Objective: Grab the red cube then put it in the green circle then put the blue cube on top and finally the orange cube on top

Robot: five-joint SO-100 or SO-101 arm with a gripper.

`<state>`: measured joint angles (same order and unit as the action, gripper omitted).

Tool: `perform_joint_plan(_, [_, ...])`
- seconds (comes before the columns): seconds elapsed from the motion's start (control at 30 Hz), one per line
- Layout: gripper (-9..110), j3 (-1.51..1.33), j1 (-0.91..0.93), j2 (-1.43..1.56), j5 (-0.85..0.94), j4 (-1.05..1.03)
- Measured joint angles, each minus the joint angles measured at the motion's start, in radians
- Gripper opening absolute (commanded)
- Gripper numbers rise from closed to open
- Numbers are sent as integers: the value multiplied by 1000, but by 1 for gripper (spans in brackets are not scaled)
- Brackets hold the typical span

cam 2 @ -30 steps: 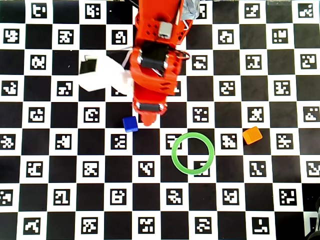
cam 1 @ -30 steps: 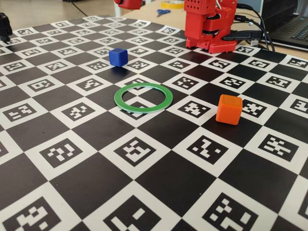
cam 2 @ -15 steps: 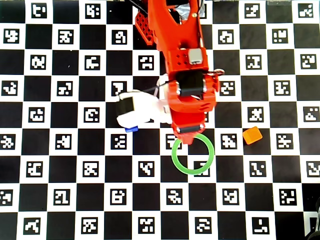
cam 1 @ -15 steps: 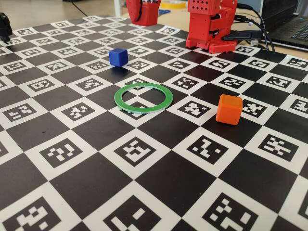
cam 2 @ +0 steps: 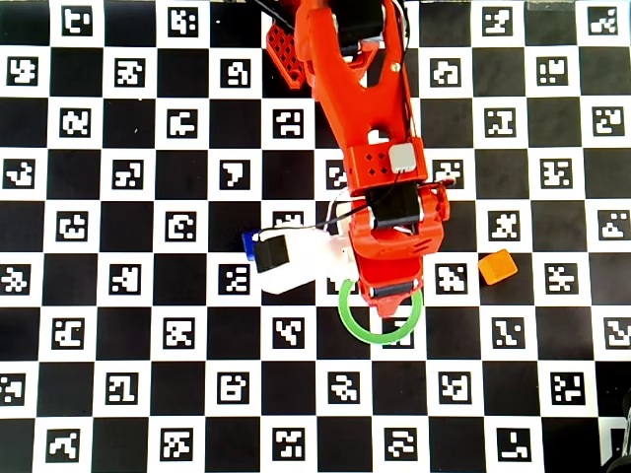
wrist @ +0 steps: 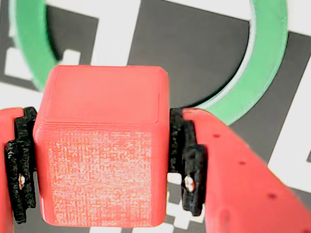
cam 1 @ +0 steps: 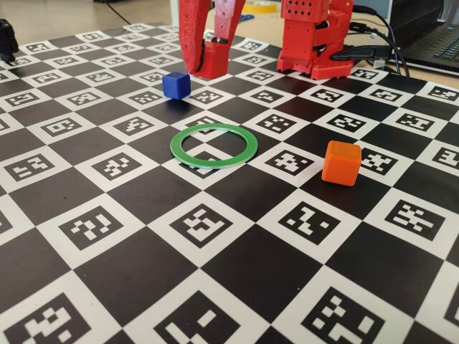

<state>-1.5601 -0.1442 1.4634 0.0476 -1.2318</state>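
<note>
Overhead view, left to right: blue cube [cam 2: 249, 239] mid-counter, partly under the arm's white part; hand [wrist: 102, 165] pinching red cube [wrist: 102, 150] above green circle [cam 2: 347, 319] nr counter centre; orange cube [cam 2: 498, 267] apart, twd right edge.

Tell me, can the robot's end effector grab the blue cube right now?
Probably not yet. The end effector is shut on the red cube above the green circle. Nothing blocks the blue cube, but the red one must go down first.
</note>
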Motion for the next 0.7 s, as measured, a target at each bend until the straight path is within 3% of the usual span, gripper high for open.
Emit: perform_joint_plan(0.7, [2,-25,-67,-141,-60,104])
